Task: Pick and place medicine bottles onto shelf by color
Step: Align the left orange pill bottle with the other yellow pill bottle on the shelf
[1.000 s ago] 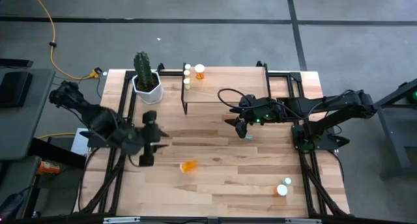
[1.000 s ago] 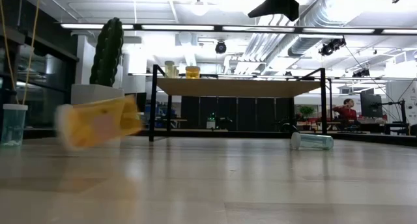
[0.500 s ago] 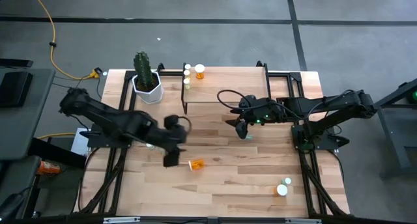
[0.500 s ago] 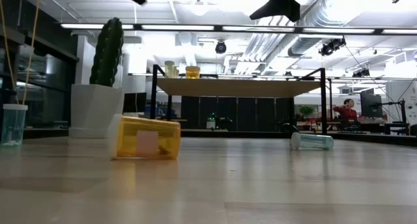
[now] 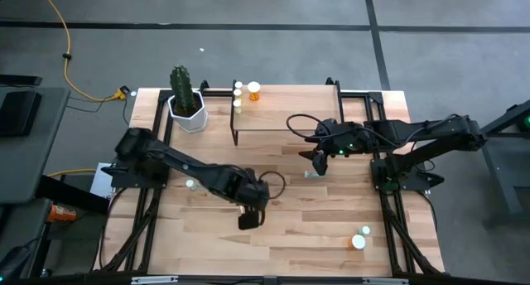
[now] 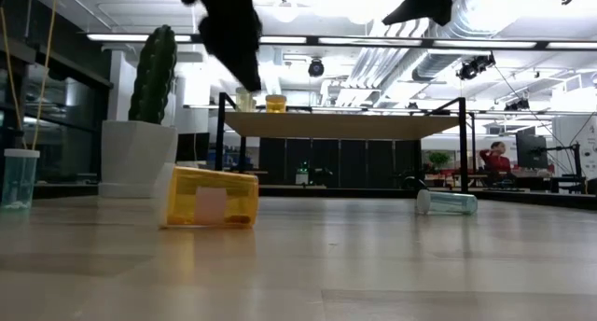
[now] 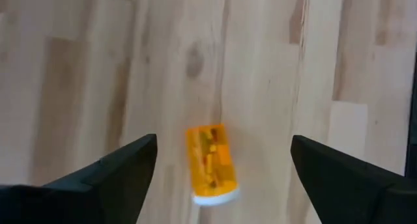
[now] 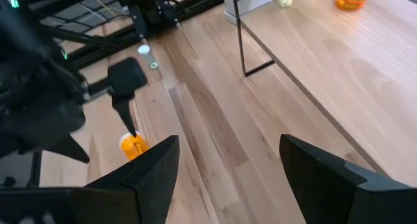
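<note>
An orange medicine bottle (image 7: pixel 210 164) with a white cap lies on its side on the table, also seen in the low view (image 6: pixel 210 198). My left gripper (image 7: pixel 223 146) hovers above it, open, one finger to each side and clear of it; from above the gripper (image 5: pixel 248 219) hides the bottle. My right gripper (image 5: pixel 319 162) is open and holds nothing, in front of the shelf (image 5: pixel 286 115). One orange bottle (image 5: pixel 253 90) and yellowish bottles (image 5: pixel 238 96) stand on the shelf's far left part. A pale green bottle (image 6: pixel 446 202) lies on its side below my right gripper.
A cactus in a white pot (image 5: pixel 185 103) stands left of the shelf. Two more bottles (image 5: pixel 360 238) stand near the table's near right corner, and a pale one (image 5: pixel 190 184) is at the left. Bare wood lies in the near middle.
My left gripper has swept from the table's left toward its right and near edge and now hangs over the orange bottle. The bottle rolled a little toward the right, then came to rest on its side. My right gripper has shifted slightly toward the right.
</note>
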Robot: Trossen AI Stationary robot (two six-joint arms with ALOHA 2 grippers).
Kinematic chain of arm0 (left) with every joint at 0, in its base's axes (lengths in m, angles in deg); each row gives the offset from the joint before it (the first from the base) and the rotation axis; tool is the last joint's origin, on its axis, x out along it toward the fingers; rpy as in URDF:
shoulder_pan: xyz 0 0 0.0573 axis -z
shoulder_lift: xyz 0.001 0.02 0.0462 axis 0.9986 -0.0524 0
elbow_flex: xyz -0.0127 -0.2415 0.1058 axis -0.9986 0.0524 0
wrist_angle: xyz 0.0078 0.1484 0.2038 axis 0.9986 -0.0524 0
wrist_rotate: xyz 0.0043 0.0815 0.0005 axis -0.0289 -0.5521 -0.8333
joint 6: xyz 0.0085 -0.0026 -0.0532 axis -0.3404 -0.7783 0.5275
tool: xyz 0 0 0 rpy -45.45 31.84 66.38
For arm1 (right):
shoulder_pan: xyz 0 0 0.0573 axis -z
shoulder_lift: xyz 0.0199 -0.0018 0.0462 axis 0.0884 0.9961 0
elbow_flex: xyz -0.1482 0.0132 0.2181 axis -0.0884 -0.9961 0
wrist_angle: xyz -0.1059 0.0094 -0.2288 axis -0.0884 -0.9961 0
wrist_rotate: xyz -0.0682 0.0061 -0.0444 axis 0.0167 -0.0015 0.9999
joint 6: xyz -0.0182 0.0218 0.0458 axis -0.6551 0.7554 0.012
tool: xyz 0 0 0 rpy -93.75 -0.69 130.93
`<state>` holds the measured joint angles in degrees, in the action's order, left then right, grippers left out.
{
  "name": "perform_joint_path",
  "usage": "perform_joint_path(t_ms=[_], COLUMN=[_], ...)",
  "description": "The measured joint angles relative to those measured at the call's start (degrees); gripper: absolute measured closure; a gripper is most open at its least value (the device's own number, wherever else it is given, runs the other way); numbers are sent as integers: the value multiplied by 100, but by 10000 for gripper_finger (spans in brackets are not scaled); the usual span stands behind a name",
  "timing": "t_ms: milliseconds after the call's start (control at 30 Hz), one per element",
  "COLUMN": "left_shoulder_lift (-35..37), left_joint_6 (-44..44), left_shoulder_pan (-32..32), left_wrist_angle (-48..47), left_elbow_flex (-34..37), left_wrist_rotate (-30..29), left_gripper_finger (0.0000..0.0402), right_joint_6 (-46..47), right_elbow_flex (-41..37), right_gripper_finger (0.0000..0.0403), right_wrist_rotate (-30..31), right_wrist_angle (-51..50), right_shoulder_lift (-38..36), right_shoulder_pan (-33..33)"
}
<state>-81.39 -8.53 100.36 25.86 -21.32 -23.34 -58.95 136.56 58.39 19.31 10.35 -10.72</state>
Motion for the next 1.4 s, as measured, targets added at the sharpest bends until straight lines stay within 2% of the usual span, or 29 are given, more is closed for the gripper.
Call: perform_joint_path(t_ms=[333, 500, 767, 900, 1200, 1400], left_shoulder_lift=[-846, -1137, -1405, -1449, -1447, -1359], left_joint_6=[474, 578, 714, 717, 705, 424], left_shoulder_pan=[231, 257, 241, 241, 239, 193], left_wrist_angle=[-192, -209, -412, -536, -503, -546], left_elbow_flex=[-53, -51, -51, -44, -46, -46], left_wrist_rotate=[30, -210, 34, 74, -38, -67], left_gripper_finger=[57, 57, 63, 88, 172, 212], right_joint_6=[-11, -11, -11, -11, -11, 9], right_elbow_flex=[0, 0, 0, 0, 0, 0], right_gripper_finger=[146, 146, 146, 146, 146, 146], right_wrist_rotate=[0, 0, 0, 44, 87, 87], right_wrist_angle=[-416, -435, -436, -435, -414, -411], right_shoulder_lift=[-59, -59, -57, -57, -55, -55], right_shoulder_pan=[-2, -2, -1, -2, -1, -2])
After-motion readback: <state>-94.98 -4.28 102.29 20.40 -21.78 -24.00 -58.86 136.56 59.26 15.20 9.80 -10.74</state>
